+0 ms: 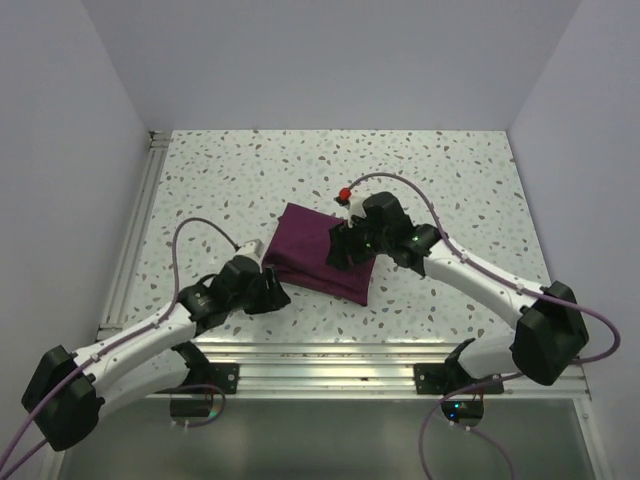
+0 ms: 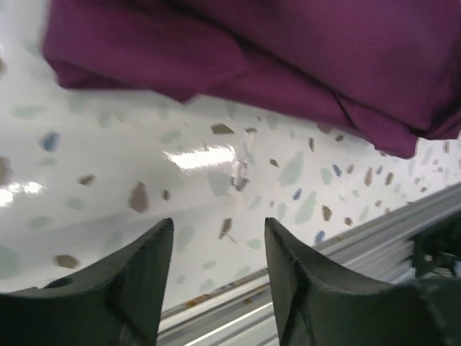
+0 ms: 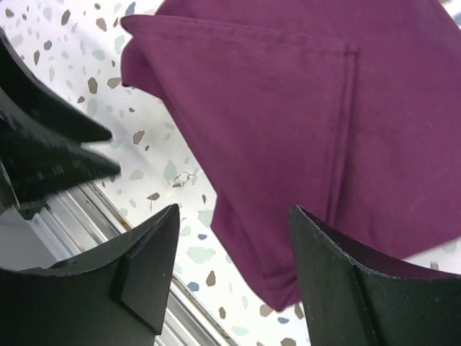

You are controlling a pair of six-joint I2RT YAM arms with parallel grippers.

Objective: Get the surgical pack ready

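While the folded deep-maroon fabric surgical pack (image 1: pixel 308 255) lies just beyond the near aluminium rail (image 1: pixel 330 352), we log 2 empty grippers | left gripper (image 2: pixel 217 229), right gripper (image 3: pixel 234 210): jaws apart | risk, we judge: pinching only the loose rail-side fold could drag the bundle open.

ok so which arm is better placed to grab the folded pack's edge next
Right, probably. The right gripper hangs open over the right side of the surgical pack, its edge between the jaws. The left gripper, also open, sits off the pack with only table between its jaws.
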